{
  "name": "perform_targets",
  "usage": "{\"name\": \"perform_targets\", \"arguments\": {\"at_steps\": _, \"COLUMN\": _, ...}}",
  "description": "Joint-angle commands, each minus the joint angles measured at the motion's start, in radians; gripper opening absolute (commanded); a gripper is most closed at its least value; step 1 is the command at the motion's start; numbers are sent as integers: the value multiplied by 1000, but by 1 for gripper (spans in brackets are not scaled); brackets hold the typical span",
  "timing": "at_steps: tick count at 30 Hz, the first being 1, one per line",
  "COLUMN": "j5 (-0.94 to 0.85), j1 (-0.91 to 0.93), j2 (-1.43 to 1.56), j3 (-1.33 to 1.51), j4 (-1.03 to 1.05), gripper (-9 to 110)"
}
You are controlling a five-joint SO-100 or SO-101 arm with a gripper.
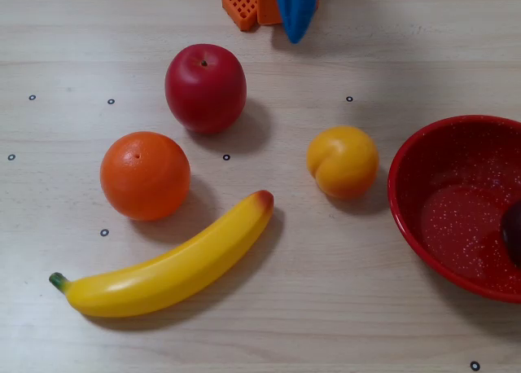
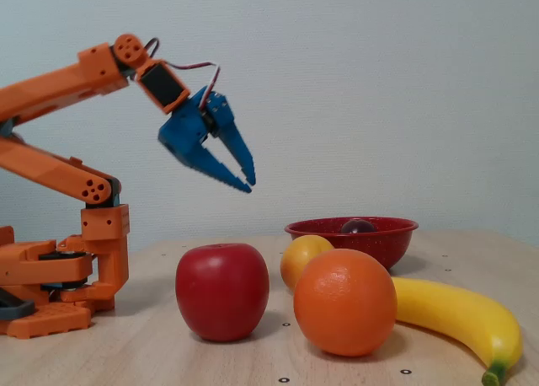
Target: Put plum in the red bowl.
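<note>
The plum [image 1: 513, 230] is small, dark purple and almost black. It lies inside the large red speckled bowl [image 1: 440, 186] at the right edge of the overhead view. In the fixed view only the plum's top [image 2: 358, 226] shows above the bowl's rim [image 2: 337, 232]. My blue gripper [image 2: 248, 185] hangs in the air to the left of the bowl and well above the table, pointing down. Its fingertips meet and it holds nothing. In the overhead view only its blue tip [image 1: 295, 32] shows at the top edge.
A red apple [image 1: 205, 88], an orange [image 1: 145, 175], a yellow-orange peach [image 1: 342, 161] and a banana [image 1: 175, 267] lie on the wooden table left of the bowl. The arm's orange base [image 2: 59, 276] stands at the left of the fixed view.
</note>
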Motion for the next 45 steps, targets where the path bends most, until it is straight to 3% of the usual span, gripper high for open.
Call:
{"name": "perform_targets", "arguments": {"at_steps": 1, "j5": -9, "j1": 41, "j2": 83, "j3": 5, "j4": -49, "gripper": 0}}
{"name": "perform_targets", "arguments": {"at_steps": 19, "j5": 2, "j1": 101, "j2": 529, "j3": 554, "j4": -143, "gripper": 0}}
{"name": "perform_targets", "arguments": {"at_steps": 36, "j5": 118, "j1": 75, "j2": 595, "j3": 907, "j4": -430, "gripper": 0}}
{"name": "perform_targets", "arguments": {"at_steps": 45, "j5": 209, "j1": 54, "j2": 597, "j3": 907, "j4": -356, "gripper": 0}}
